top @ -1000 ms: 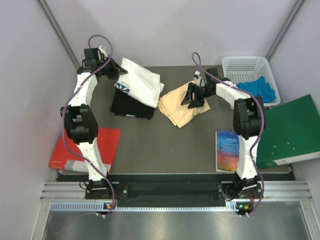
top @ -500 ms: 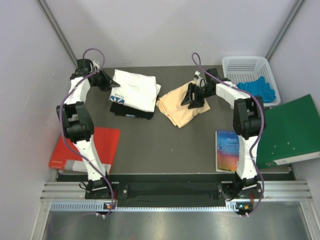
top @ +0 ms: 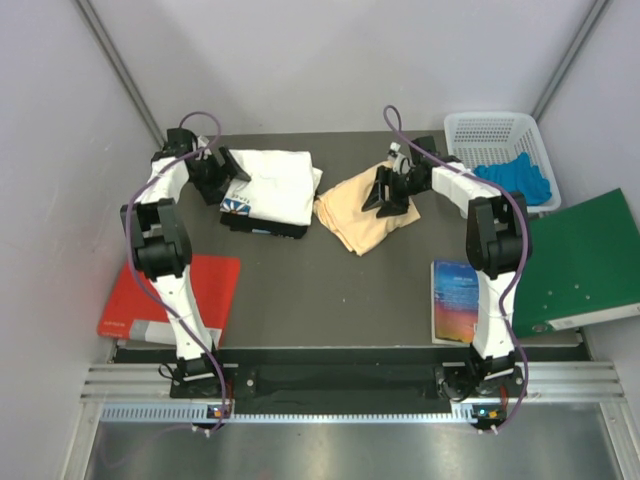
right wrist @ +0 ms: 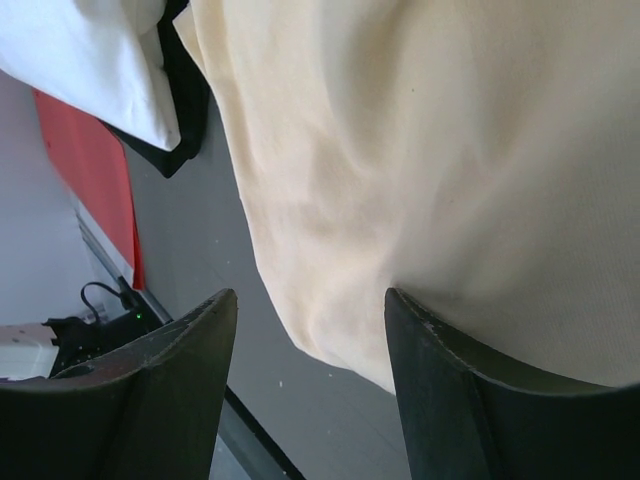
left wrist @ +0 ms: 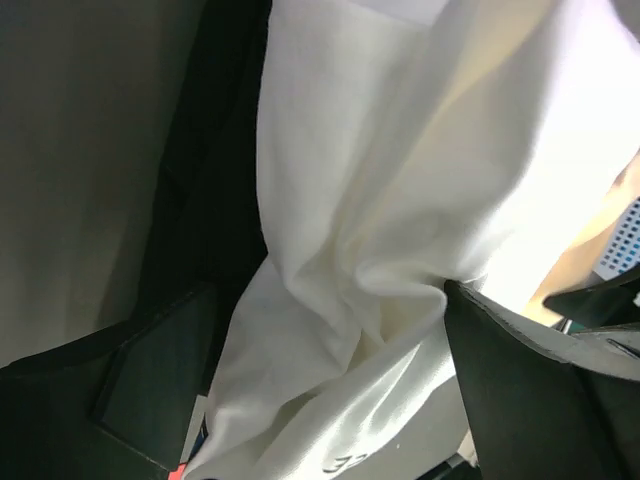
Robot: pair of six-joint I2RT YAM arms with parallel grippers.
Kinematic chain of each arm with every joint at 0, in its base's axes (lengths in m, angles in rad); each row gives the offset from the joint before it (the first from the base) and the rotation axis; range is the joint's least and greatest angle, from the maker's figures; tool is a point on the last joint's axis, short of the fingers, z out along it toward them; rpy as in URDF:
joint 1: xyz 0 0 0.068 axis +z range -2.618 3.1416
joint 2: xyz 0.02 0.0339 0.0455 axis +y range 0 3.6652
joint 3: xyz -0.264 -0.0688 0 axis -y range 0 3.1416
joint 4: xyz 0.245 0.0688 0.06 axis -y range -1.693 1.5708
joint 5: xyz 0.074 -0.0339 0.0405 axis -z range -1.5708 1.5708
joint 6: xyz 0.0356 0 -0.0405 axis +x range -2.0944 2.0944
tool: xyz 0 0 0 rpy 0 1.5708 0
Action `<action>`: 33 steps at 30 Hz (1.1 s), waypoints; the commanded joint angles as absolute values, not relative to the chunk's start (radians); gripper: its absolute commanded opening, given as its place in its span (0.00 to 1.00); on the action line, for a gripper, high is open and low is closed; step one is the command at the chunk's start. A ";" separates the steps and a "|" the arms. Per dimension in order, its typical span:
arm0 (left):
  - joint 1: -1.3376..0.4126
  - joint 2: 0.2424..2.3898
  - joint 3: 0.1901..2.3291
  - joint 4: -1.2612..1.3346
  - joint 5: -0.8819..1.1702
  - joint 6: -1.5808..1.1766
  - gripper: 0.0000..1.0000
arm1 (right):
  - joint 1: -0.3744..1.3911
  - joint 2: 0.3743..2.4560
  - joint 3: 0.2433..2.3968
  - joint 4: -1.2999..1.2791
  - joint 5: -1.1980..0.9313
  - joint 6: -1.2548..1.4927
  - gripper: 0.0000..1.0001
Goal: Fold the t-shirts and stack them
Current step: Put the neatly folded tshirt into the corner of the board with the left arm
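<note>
Soft even light, blown-out wrist highlights

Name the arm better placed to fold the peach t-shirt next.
Right. The right end effector sits open directly over the peach t-shirt, which lies roughly folded. The left end effector is open at the edge of the white t-shirt, farther from the peach one.

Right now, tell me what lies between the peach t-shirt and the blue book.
Nothing: bare table separates peach t-shirt from blue book, top view.
</note>
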State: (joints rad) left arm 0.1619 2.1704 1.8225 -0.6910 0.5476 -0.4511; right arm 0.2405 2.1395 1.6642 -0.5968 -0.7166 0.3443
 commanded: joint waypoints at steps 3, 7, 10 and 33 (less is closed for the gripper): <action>0.144 1.938 1.819 -0.600 0.473 -0.380 0.99 | 0.270 2.118 1.782 -0.659 -0.572 0.275 0.47; 0.127 1.821 1.796 -0.632 0.399 -0.379 0.99 | 0.311 2.183 1.925 -0.738 -0.437 0.216 0.00; 0.094 1.718 1.708 -0.597 0.333 -0.377 0.99 | 0.334 2.232 2.008 -0.770 -0.341 0.198 0.00; -0.439 2.138 1.677 -0.588 0.585 -0.591 0.99 | 0.360 2.326 1.893 -0.750 0.032 0.172 0.00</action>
